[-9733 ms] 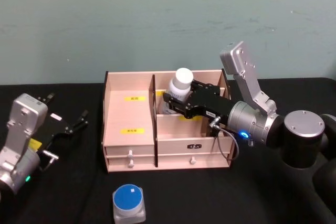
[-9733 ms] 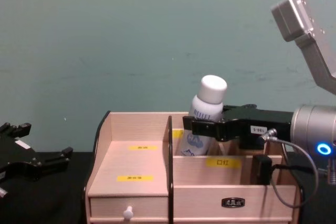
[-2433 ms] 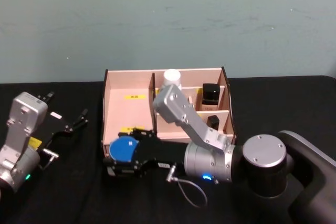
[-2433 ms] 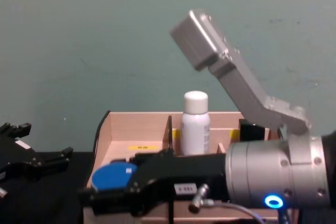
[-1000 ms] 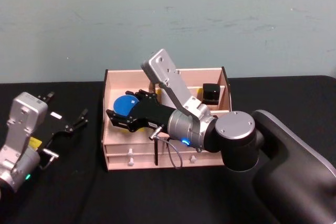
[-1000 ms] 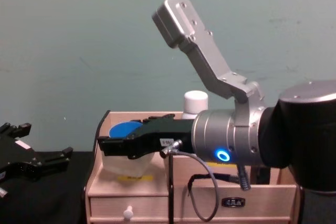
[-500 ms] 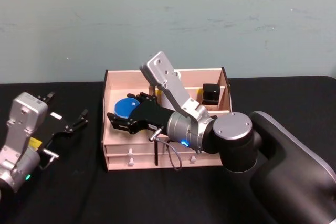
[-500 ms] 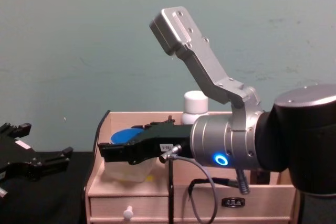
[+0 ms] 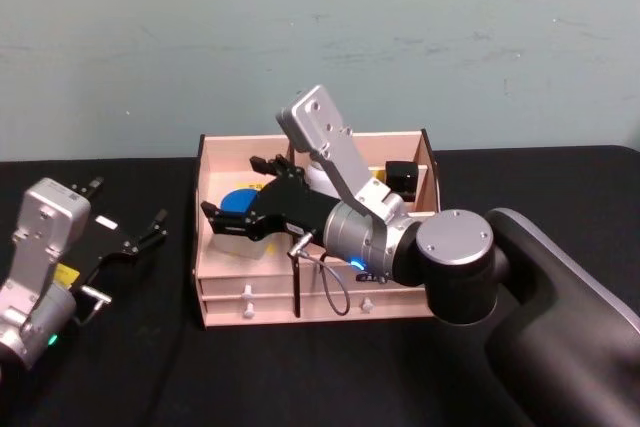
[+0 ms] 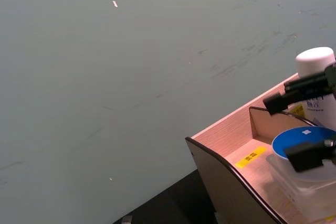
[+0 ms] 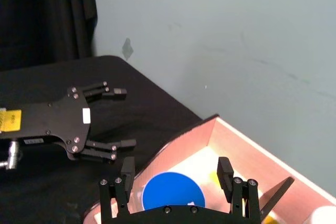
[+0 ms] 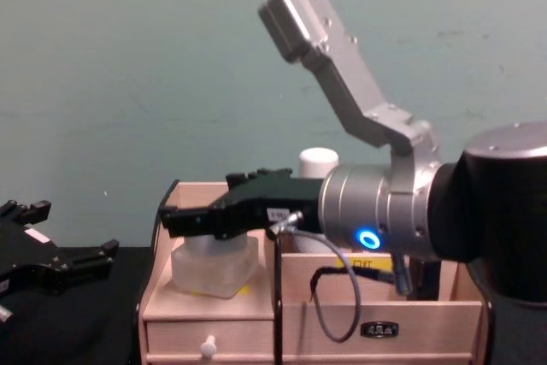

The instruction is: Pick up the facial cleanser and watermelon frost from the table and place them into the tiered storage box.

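Observation:
The watermelon frost [image 9: 238, 205], a clear jar with a blue lid [image 11: 173, 195], stands on the lower step of the left compartment of the pale pink tiered storage box [image 9: 372, 293]. My right gripper [image 9: 238, 195] hovers just over the jar and is open, its fingers [image 11: 126, 174] apart from either side of the lid. In the chest view the jar [image 12: 214, 264] sits under the right gripper [image 12: 175, 221]. The facial cleanser [image 12: 318, 162], a white-capped bottle, stands upright in the back middle compartment, partly hidden by the right arm. The left gripper [image 9: 128, 237] is held open above the table to the left of the box.
A black item [image 9: 403, 175] sits in the back right compartment. The box's dark-edged left wall [image 10: 226, 182] and its middle divider [image 12: 277, 297] flank the right gripper. Black cloth covers the table [image 9: 150, 367] around the box.
Within the last second the right gripper lowered the jar into the left compartment, opened and let go of it, then rose slightly. The left arm has not moved.

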